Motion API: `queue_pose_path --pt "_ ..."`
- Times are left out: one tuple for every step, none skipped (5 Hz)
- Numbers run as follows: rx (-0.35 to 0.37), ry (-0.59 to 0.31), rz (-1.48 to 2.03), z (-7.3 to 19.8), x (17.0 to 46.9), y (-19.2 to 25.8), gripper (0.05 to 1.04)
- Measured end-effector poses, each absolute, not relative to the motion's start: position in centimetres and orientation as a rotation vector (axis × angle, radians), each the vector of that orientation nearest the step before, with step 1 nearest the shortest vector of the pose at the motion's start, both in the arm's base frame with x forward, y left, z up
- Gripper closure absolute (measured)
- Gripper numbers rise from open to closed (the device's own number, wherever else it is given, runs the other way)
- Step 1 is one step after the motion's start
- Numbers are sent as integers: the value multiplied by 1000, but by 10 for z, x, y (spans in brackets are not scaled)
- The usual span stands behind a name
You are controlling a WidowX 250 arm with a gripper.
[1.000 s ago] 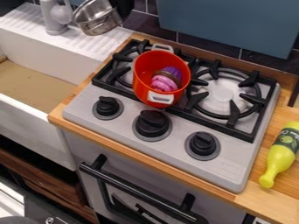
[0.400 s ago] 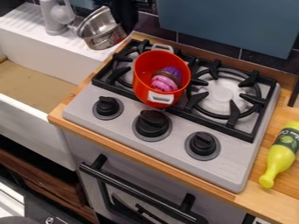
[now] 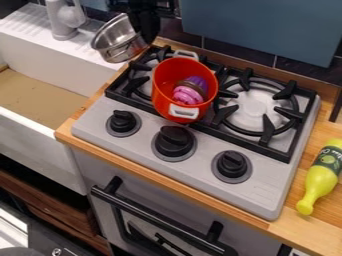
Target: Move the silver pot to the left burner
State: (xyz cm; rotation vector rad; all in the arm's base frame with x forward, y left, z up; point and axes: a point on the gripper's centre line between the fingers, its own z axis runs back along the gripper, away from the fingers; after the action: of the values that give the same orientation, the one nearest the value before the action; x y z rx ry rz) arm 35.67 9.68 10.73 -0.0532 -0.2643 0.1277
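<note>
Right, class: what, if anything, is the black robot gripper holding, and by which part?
The gripper holds the round silver metal pot by its rim, on the side towards the stove.

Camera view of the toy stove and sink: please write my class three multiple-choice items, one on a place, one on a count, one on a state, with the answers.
1. Where is the red pot?
A) In the sink
B) On the wood right of the stove
C) On the black grate

2. How many black knobs are on the stove?
A) Two
B) Three
C) Five

3. How is the silver pot?
A) Tilted
B) Upside down
C) Level, on the right burner

Answers:
1: C, the grate's black bars show around the red pot.
2: B, the knobs sit in one row along the stove's front.
3: A, its rim slants and its opening shows.
</note>
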Motion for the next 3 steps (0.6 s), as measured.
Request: queue_pose_path --pt "-36 -264 125 98 353 98 1029" --pt "-32 -274 128 93 354 98 1029" --pt "-33 -278 125 85 352 96 1029"
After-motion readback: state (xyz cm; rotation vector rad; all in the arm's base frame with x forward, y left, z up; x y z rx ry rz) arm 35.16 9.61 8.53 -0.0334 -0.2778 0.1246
